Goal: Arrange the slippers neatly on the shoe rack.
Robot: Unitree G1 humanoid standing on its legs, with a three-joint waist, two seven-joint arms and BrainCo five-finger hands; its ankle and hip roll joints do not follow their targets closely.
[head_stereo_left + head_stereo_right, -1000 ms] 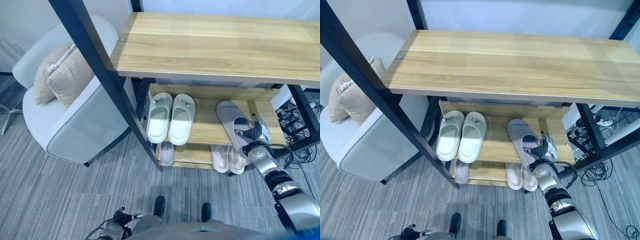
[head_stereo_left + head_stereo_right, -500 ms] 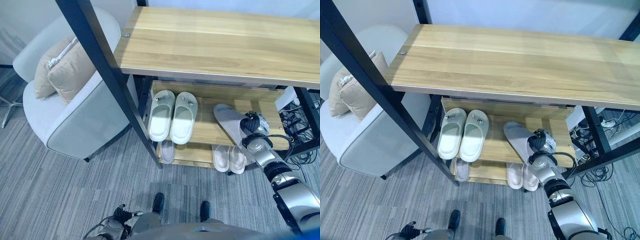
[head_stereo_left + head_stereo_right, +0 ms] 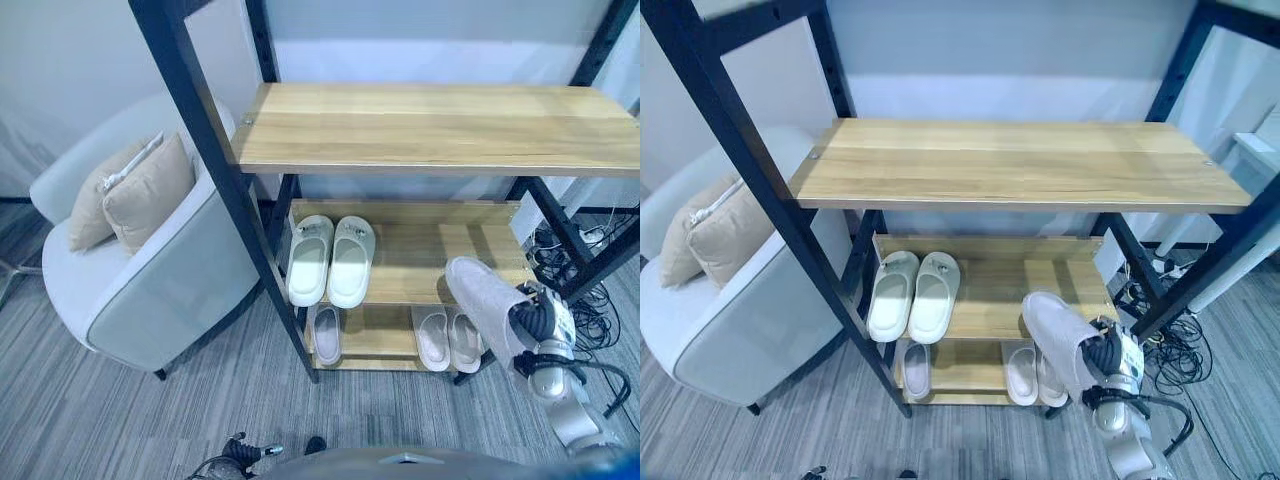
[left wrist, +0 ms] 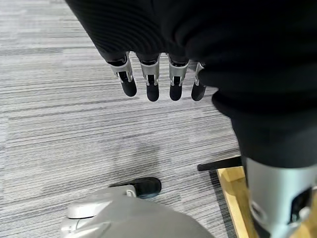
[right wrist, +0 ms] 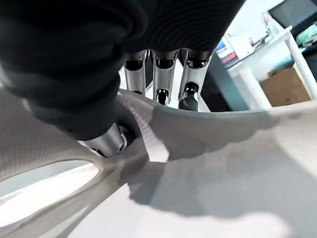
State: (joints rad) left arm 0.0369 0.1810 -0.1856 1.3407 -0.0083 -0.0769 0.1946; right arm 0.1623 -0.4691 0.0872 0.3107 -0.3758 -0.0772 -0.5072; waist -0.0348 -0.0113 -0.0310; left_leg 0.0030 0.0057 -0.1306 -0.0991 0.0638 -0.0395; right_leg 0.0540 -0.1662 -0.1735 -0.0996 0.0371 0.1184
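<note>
While the left hand (image 4: pixel 158 79) hangs relaxed, the right hand (image 3: pixel 535 318) clasps an unmarked grey slipper (image 3: pixel 482 300).

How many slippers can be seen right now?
6: two cream slippers on the middle shelf, three pale slippers on the bottom shelf, one grey slipper in the right hand. More may be hidden.

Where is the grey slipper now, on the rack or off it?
Off it. The right hand grips the grey slipper in front of the shoe rack, tilted, clear of the shelves.

eyes: high, down on shoe rack (image 3: pixel 430 125) | wrists: close along hands
</note>
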